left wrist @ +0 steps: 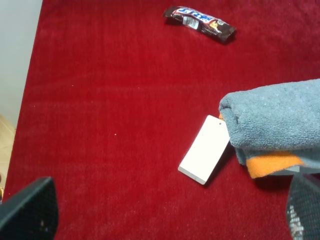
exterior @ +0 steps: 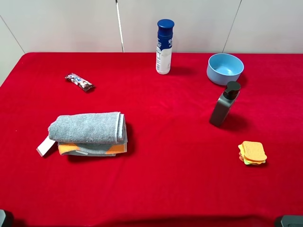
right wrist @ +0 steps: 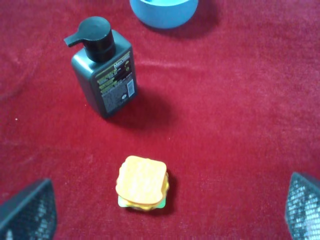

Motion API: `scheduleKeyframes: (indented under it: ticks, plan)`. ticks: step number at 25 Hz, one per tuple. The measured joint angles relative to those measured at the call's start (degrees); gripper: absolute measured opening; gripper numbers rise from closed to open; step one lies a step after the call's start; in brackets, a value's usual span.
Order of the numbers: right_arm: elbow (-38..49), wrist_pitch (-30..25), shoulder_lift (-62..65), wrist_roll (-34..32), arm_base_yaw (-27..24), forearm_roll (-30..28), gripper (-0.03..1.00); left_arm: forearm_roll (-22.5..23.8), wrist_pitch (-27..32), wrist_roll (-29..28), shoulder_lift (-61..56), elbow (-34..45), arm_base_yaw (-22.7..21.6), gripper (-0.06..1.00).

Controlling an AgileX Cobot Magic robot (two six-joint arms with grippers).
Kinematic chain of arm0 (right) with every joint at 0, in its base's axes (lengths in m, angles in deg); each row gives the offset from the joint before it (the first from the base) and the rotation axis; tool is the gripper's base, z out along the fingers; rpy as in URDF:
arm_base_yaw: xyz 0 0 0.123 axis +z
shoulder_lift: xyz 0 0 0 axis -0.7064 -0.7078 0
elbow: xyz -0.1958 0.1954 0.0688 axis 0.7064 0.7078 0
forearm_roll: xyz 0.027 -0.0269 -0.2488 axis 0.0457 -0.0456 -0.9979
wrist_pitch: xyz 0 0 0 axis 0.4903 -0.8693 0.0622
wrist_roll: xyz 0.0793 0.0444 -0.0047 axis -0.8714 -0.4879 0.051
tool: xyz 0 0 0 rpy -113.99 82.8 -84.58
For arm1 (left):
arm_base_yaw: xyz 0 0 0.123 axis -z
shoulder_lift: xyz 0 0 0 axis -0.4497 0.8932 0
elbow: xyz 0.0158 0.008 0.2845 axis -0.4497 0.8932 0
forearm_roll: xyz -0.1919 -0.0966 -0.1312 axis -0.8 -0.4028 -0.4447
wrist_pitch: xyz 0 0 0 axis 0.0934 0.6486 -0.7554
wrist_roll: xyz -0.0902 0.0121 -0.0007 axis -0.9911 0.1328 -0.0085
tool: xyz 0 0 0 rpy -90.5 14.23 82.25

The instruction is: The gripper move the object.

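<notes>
The object, a small toy sandwich [exterior: 252, 152] with orange-yellow slices and green and red layers, lies on the red cloth at the front right. The right wrist view shows the sandwich [right wrist: 142, 183] just ahead of my right gripper [right wrist: 165, 214]. That gripper is open, with one dark fingertip [right wrist: 28, 210] on each side of the picture and nothing between them. My left gripper [left wrist: 167, 217] is open too and holds nothing; it hovers over bare cloth near the white tag [left wrist: 205, 149] of the folded towel. In the high view only dark corners of the arms show at the bottom edge.
A dark pump bottle [exterior: 224, 104] stands just behind the sandwich, with a blue bowl [exterior: 225, 68] further back. A blue-capped white bottle [exterior: 164, 46] stands at the back middle. A folded grey towel [exterior: 87, 128] and a wrapped candy bar [exterior: 79, 82] lie on the left.
</notes>
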Motion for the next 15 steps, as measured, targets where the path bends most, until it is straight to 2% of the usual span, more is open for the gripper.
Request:
scheduleKeyframes:
  ticks: [15]
  plan:
    - [0.05,-0.6,11.61,0.06,0.0,0.05,0.69,0.0,0.0,0.0,0.0,0.0,0.0,0.9]
